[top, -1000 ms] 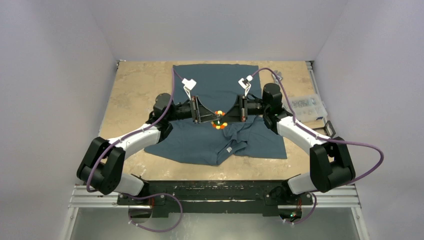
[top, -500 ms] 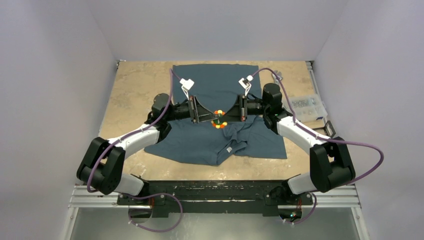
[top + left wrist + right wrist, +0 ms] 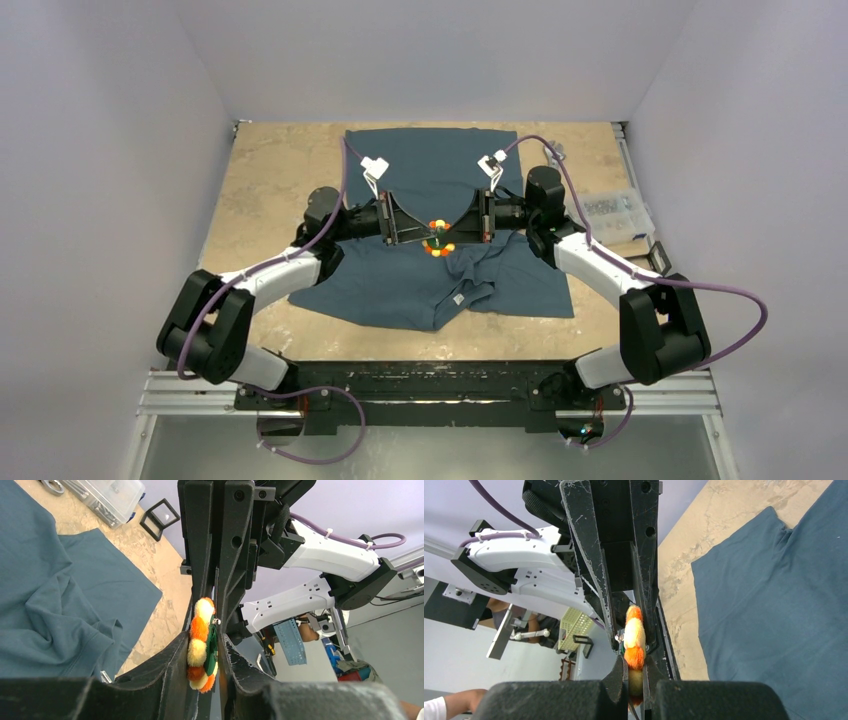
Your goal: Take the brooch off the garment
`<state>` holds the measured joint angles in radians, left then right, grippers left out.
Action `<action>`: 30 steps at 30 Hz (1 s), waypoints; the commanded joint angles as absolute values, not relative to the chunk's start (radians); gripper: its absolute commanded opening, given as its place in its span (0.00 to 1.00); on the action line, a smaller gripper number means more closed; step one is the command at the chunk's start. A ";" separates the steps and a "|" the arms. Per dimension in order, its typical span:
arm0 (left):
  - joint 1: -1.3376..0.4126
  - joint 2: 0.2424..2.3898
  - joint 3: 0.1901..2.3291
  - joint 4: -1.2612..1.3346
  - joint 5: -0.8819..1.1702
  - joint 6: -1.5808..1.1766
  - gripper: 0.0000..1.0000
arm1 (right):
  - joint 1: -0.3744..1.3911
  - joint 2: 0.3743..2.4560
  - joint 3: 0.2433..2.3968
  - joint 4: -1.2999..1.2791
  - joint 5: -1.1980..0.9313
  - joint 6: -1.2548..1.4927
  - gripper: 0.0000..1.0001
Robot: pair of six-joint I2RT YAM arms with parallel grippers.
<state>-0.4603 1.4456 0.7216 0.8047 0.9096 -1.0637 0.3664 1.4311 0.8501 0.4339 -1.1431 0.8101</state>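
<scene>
The shirt [image 3: 430,160] lay spread on the table [image 3: 270,170], collar and white tag [image 3: 457,299] toward the near edge, its cloth rumpled around the middle. Above that rumpled middle the two arms met tip to tip. The brooch [image 3: 437,240] sat between them, over the shirt's centre line.

The left gripper [image 3: 427,240] reached in from the shirt's left side and was closed on the brooch. In its wrist view its fingers [image 3: 172,672] pressed either side of the orange-and-yellow puffs [image 3: 201,647].

The right gripper [image 3: 448,238] came from the shirt's right side and was also clamped on the brooch, its fingers [image 3: 651,672] nearly together around it [image 3: 634,642].

In both wrist views the brooch was held clear of the cloth, edge-on, with the shirt lying flat below. A clear box [image 3: 610,210] stood off the shirt's right edge.
</scene>
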 commanded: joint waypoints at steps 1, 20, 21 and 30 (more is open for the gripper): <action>-0.463 1.462 0.748 0.850 0.934 -1.068 0.24 | 0.375 1.405 0.891 0.488 -1.153 0.793 0.00; -0.494 1.472 0.784 0.811 0.954 -1.022 0.23 | 0.386 1.402 0.901 0.469 -1.172 0.762 0.00; -0.496 1.473 0.786 0.808 0.954 -1.020 0.23 | 0.387 1.402 0.901 0.469 -1.172 0.761 0.00; -0.503 1.473 0.788 0.804 0.958 -1.011 0.23 | 0.389 1.402 0.905 0.461 -1.179 0.748 0.00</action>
